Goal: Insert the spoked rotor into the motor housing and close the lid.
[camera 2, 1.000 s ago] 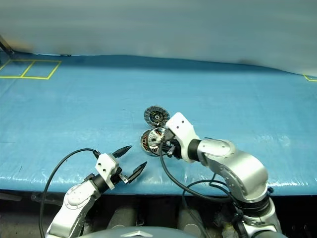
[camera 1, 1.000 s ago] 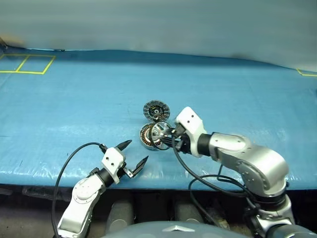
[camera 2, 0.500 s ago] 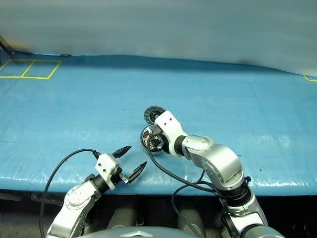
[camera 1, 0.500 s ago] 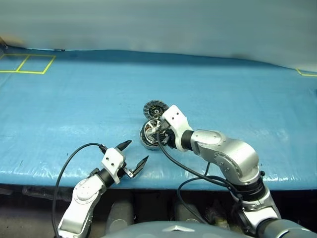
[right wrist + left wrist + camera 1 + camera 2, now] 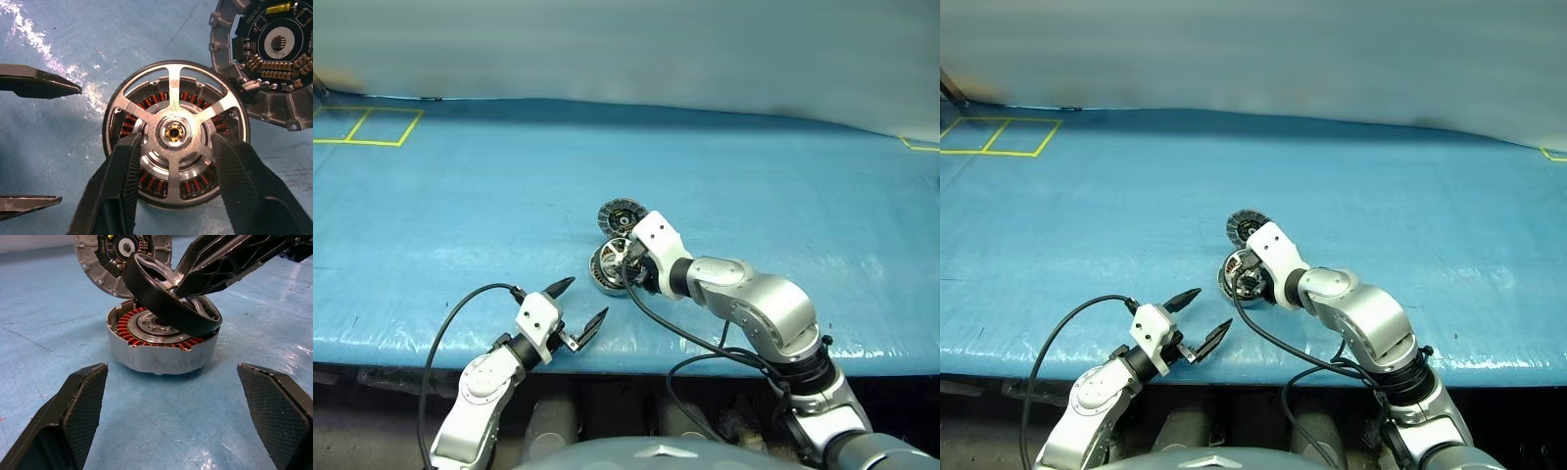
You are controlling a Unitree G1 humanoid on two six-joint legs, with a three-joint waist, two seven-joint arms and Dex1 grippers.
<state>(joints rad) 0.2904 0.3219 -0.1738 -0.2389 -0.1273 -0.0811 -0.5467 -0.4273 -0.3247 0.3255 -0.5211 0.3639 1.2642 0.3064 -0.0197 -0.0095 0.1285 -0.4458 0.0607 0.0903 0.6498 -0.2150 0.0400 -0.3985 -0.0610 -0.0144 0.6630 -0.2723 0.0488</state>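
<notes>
The motor housing (image 5: 161, 352), a grey cup with copper windings, sits near the middle of the blue table. The spoked rotor (image 5: 174, 100) rests tilted on its top, one side raised. My right gripper (image 5: 176, 137) is over the rotor, its fingers (image 5: 122, 186) either side of the hub with a small gap, open. The lid (image 5: 620, 215) lies just beyond the housing, ribbed inner face showing, its edge against the housing. My left gripper (image 5: 587, 298) hangs wide open at the table's front edge, pointing at the housing from a short distance.
The blue sheet (image 5: 460, 215) covers the whole table. A yellow taped square (image 5: 367, 125) marks the far left corner and a yellow corner mark (image 5: 920, 145) the far right. The table's front edge (image 5: 411, 338) runs just behind my left gripper.
My right gripper moved left and down, laying the rotor onto the housing, and its fingers have spread apart. The left gripper stayed still.
</notes>
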